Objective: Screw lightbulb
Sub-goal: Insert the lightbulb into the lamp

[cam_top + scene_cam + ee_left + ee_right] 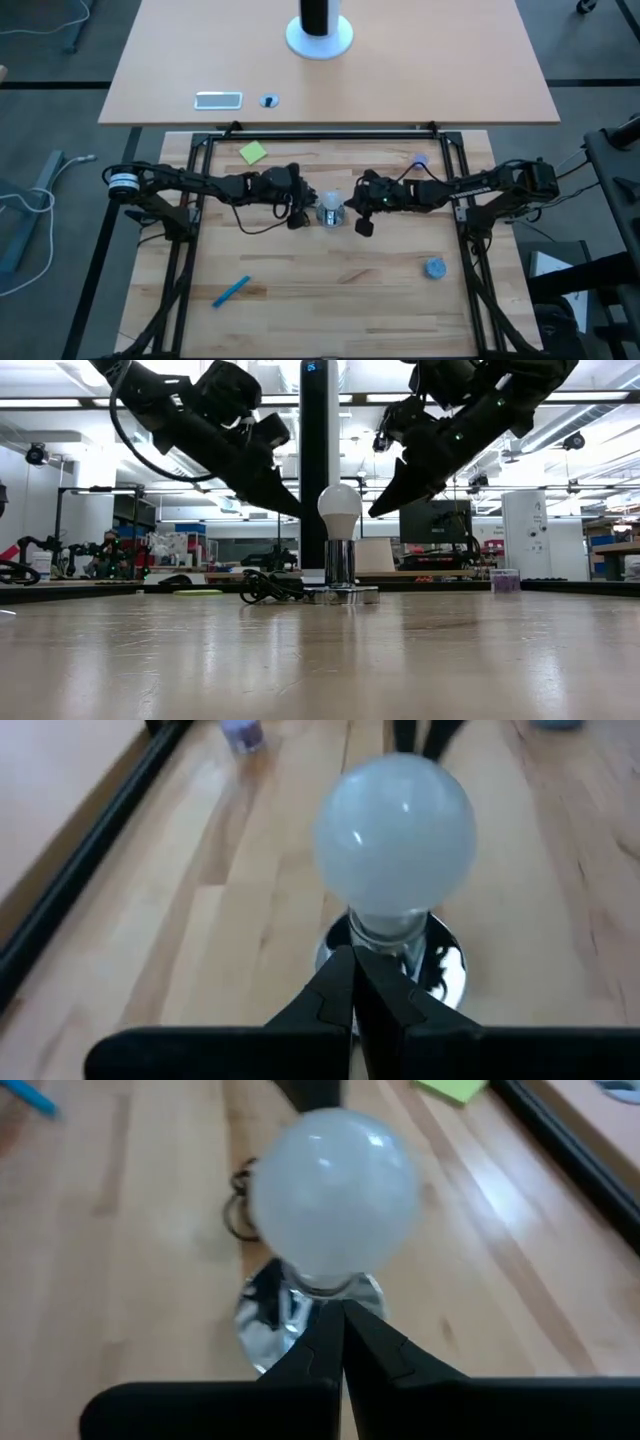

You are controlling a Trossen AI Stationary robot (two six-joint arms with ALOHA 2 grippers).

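Bulb [339, 506]: smooth, frosted white, pear-shaped; upright in shiny round metal socket [340, 564], mid-bench.
My left gripper [352, 982]: fingers pressed together, holding nothing, beside the bulb.
My right gripper [339, 1332]: same, opposite side.
Bench [330, 280]: pale wood planks.

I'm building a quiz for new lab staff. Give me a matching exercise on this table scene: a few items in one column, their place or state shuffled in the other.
Items:
1. lightbulb
2. left pincer
3. green note
4. blue-grey cap

Places or states:
A. flat on the wood, behind the left arm
B. upright in the shiny socket
C. shut, beside the bulb, not touching it
D. alone on the wood, on the right arm's side, nearer the front edge

Pairs: 1-B, 2-C, 3-A, 4-D
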